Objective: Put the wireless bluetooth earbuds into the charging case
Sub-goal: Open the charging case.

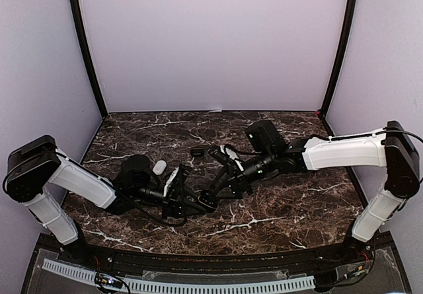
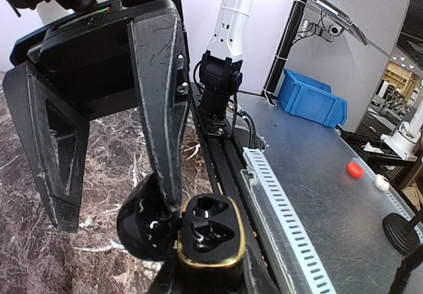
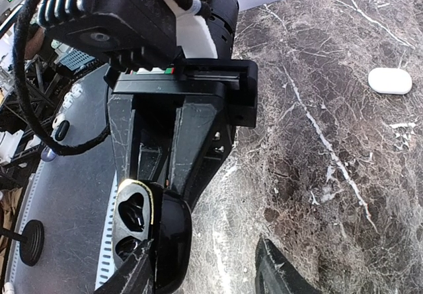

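Holding an open black charging case (image 2: 205, 231) with a gold rim, the left claw (image 2: 115, 201) is clamped on it low over the marble desk (image 1: 277, 208). Both moulded wells in the case are vacant; its lid (image 2: 145, 218) hangs open. No writing is legible. The right claw (image 3: 205, 267) stands apart just beside the case. A white case (image 3: 390, 80) lies shut on the desk, well apart. Earbuds cannot be made out.

Black, gold-rimmed charging case (image 2: 206, 233); brown white-veined marble table (image 1: 277, 208).
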